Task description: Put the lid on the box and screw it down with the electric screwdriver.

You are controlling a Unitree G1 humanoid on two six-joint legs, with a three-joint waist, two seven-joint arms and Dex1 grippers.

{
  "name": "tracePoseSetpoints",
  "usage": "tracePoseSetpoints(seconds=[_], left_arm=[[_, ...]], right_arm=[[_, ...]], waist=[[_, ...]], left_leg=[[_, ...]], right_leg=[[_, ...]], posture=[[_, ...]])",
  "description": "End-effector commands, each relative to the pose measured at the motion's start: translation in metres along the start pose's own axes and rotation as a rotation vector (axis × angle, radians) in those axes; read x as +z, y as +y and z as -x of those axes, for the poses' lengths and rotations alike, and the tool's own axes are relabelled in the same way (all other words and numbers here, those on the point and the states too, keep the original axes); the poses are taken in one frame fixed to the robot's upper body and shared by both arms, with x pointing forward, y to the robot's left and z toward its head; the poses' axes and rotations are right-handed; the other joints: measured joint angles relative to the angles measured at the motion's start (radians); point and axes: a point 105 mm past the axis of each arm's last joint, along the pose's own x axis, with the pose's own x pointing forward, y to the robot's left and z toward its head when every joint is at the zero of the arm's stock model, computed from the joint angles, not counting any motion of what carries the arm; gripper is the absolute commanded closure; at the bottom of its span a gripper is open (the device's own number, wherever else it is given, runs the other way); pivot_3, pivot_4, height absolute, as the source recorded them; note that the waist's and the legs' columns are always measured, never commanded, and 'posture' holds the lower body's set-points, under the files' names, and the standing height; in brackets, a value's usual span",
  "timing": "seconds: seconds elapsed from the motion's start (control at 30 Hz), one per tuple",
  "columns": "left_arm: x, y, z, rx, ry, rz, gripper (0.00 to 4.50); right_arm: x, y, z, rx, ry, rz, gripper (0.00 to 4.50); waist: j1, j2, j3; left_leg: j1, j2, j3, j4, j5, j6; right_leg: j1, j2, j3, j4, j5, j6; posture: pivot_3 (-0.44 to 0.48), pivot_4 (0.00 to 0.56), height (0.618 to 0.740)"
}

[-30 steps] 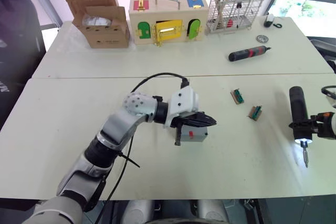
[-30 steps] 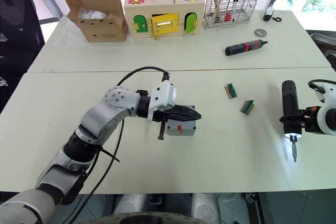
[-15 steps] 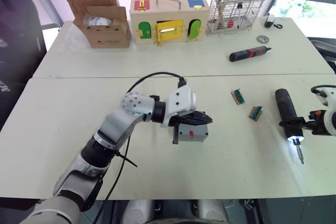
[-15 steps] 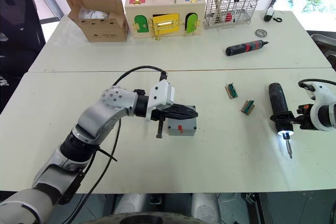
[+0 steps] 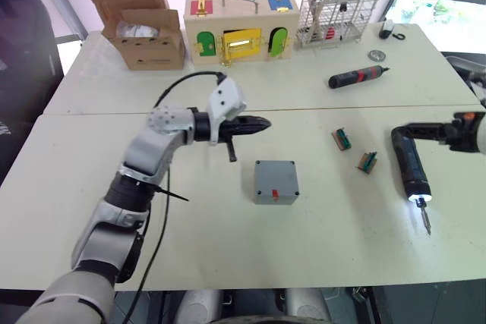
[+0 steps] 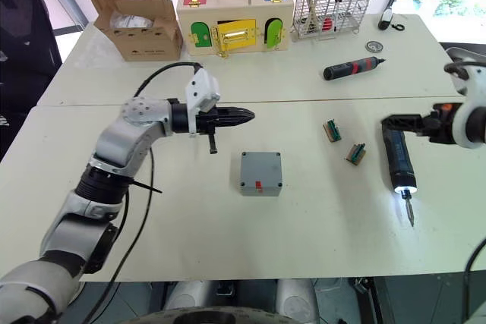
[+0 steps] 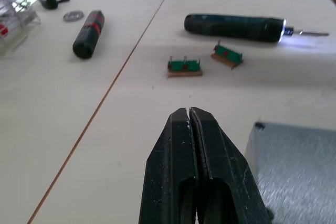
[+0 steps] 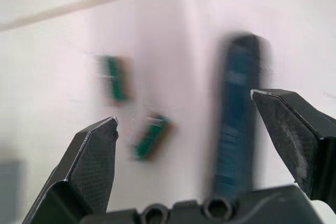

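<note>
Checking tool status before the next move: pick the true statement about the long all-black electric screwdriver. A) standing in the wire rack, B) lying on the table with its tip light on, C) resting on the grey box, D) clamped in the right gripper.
B: the electric screwdriver lies flat on the table, tip lit, with the right gripper open and apart from it.

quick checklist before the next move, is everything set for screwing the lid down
1. Flat grey plastic lid seated on the small square grey plastic box: looks ok, it lies flush on top.
2. Left claw off the box: ok, shut, empty, raised beside it.
3. Long black cylindrical electric screwdriver in hand: not ok, it lies on the table with its tip light on.
4. Right claw ready to grip: ok, open, hovering by the screwdriver's rear end.
5. Screws in the lid's corners: cannot tell.
6. Path to the box: ok, the two small green parts lie off to one side.
</note>
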Motion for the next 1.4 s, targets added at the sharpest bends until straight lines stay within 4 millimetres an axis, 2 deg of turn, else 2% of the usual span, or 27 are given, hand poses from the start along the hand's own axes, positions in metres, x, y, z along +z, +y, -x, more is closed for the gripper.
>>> tracePoseSetpoints(seconds=[0.03, 0.1, 0.17, 0.23, 0.33, 0.43, 0.63, 0.77, 0.83, 0.97, 1.07, 1.27, 1.37, 1.4], left_arm=[[-0.009, 0.001, 0.017, 0.000, 0.058, -0.005, 4.50], [-0.020, -0.004, 0.023, -0.023, 0.107, 0.010, 4.50], [-0.044, -0.015, 0.031, -0.052, 0.211, 0.005, 4.50], [-0.057, -0.023, 0.034, -0.076, 0.268, -0.008, 4.50], [-0.059, -0.031, 0.031, -0.101, 0.260, 0.025, 4.50], [-0.059, -0.041, 0.025, -0.143, 0.255, 0.038, 4.50], [-0.061, -0.059, 0.007, -0.231, 0.258, -0.002, 4.50], [-0.063, -0.063, 0.002, -0.260, 0.253, -0.003, 4.50], [-0.065, -0.062, -0.006, -0.260, 0.250, -0.023, 4.50], [-0.070, -0.057, -0.015, -0.259, 0.291, -0.145, 4.50], [-0.069, -0.060, -0.019, -0.285, 0.273, -0.173, 4.50], [-0.063, -0.053, -0.034, -0.270, 0.229, -0.178, 4.50], [-0.063, -0.045, -0.037, -0.233, 0.214, -0.158, 4.50], [-0.064, -0.042, -0.036, -0.221, 0.221, -0.161, 4.50]], right_arm=[[0.004, 0.063, 0.014, 0.262, -0.092, 0.163, 0.02], [-0.009, 0.079, 0.010, 0.305, -0.102, 0.225, 0.02], [-0.048, 0.108, -0.004, 0.389, -0.044, 0.316, 0.02], [-0.072, 0.126, -0.009, 0.451, -0.024, 0.349, 0.02], [-0.096, 0.137, -0.017, 0.481, -0.002, 0.335, 0.02], [-0.110, 0.141, -0.028, 0.479, 0.012, 0.324, 0.02], [-0.121, 0.153, -0.045, 0.506, 0.016, 0.316, 0.02], [-0.124, 0.154, -0.050, 0.501, 0.022, 0.326, 0.02], [-0.128, 0.159, -0.053, 0.526, 0.035, 0.325, 0.02], [-0.138, 0.173, -0.048, 0.608, 0.073, 0.328, 0.02], [-0.146, 0.175, -0.046, 0.621, 0.108, 0.344, 0.02], [-0.143, 0.188, -0.039, 0.680, 0.080, 0.312, 0.02], [-0.144, 0.186, -0.036, 0.664, 0.087, 0.314, 0.02], [-0.145, 0.180, -0.034, 0.637, 0.099, 0.328, 0.02]], waist=[[0.002, -0.001, 0.000], [0.006, -0.002, -0.001], [0.010, -0.004, -0.001], [0.018, -0.006, -0.001], [0.029, -0.006, -0.001], [0.028, -0.011, -0.002], [0.025, -0.011, -0.002], [0.026, -0.011, -0.002], [0.028, -0.011, -0.002], [0.026, -0.012, -0.001], [0.027, -0.012, -0.001], [0.030, -0.012, -0.001], [0.027, -0.013, -0.001], [0.027, -0.013, -0.001]], left_leg=[[0.000, 0.000, -0.001, 0.000, 0.000, 0.000], [0.000, 0.000, -0.002, -0.001, 0.000, -0.001], [0.000, 0.000, -0.003, 0.000, 0.000, -0.001], [0.001, 0.000, -0.003, 0.000, 0.000, -0.001], [0.001, -0.002, -0.001, 0.002, 0.000, -0.001], [0.002, -0.002, -0.002, 0.003, 0.000, -0.001], [0.003, -0.001, -0.002, 0.002, 0.000, -0.001], [0.003, -0.001, -0.002, 0.002, 0.000, -0.001], [0.003, -0.001, -0.002, 0.002, 0.000, -0.001], [0.003, -0.001, -0.002, 0.003, 0.000, 0.000], [0.003, -0.001, -0.002, 0.002, 0.000, 0.000], [0.003, -0.001, -0.002, 0.003, 0.000, 0.000], [0.003, -0.001, -0.002, 0.003, 0.000, 0.001], [0.003, -0.001, -0.002, 0.003, -0.001, 0.001]], right_leg=[[0.000, 0.000, 0.000, 0.001, 0.000, 0.000], [0.000, 0.000, -0.001, 0.000, 0.000, 0.000], [0.001, 0.000, -0.001, 0.000, 0.000, 0.000], [0.002, 0.000, -0.001, 0.000, 0.000, 0.000], [0.001, -0.001, 0.001, 0.003, 0.000, 0.000], [0.002, -0.001, 0.001, 0.003, 0.001, -0.002], [0.001, 0.000, 0.002, 0.006, 0.001, -0.002], [0.001, 0.000, 0.002, 0.007, 0.001, -0.002], [0.001, 0.000, 0.002, 0.006, 0.001, -0.002], [0.001, 0.000, 0.002, 0.006, 0.001, -0.002], [0.001, 0.000, 0.002, 0.006, 0.001, -0.002], [0.001, 0.000, 0.002, 0.006, 0.001, -0.002], [0.001, 0.000, 0.002, 0.006, 0.001, -0.002], [0.001, 0.000, 0.002, 0.006, 0.001, -0.002]], posture=[[0.000, 0.150, 0.694], [0.000, 0.150, 0.694], [0.000, 0.150, 0.694], [0.000, 0.150, 0.694], [0.000, 0.150, 0.694], [0.000, 0.150, 0.694], [0.000, 0.150, 0.694], [0.000, 0.150, 0.694], [0.000, 0.150, 0.694], [0.000, 0.150, 0.694], [0.000, 0.150, 0.694], [0.000, 0.150, 0.694], [0.000, 0.150, 0.694], [0.000, 0.150, 0.694]])
